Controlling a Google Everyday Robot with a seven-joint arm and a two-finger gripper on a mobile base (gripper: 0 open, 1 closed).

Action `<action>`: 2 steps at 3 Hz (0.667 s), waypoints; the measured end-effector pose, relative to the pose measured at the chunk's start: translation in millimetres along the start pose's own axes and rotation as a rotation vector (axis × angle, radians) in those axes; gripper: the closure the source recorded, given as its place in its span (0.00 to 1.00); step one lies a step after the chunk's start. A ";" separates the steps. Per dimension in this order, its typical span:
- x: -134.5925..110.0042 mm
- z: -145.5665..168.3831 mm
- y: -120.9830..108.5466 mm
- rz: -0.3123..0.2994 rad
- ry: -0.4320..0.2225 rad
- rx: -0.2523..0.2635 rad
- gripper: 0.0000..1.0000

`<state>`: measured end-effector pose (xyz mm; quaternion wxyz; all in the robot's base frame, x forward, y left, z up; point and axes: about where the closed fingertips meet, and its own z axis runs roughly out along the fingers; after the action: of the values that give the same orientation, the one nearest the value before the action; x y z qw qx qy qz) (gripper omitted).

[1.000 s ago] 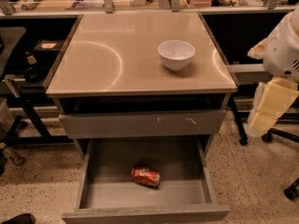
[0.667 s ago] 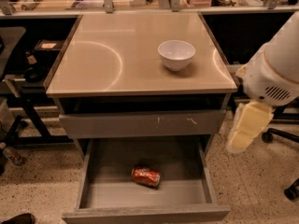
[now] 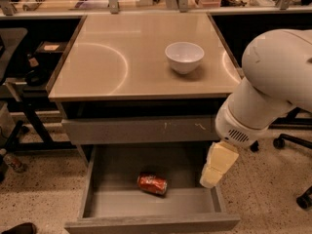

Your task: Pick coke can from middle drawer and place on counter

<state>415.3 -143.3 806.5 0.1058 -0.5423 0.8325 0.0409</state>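
The red coke can (image 3: 152,184) lies on its side inside the open middle drawer (image 3: 102,203), near the drawer's middle. The glossy tan counter (image 3: 122,57) is above it. My gripper (image 3: 217,165) hangs from the white arm at the right, above the drawer's right wall and to the right of the can, apart from it. It holds nothing that I can see.
A white bowl (image 3: 184,57) stands on the counter's right half. A shut grey drawer front with pale scuffs (image 3: 141,130) is above the open drawer. Office chair wheels (image 3: 279,142) are on the floor at right. A dark desk frame (image 3: 29,116) stands at left.
The arm has swung in from the right edge toward the cabinet and lowered. The gripper has moved left and down to the open drawer's right side. The can has not moved.
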 end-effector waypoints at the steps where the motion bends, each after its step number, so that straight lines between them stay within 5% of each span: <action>1: 0.0 0.0 0.0 0.000 0.000 0.000 0.00; 2: -9.9 35.2 17.1 0.048 -0.029 -0.039 0.00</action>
<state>408.2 -121.0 773.6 0.1063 -0.5235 0.8427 0.0673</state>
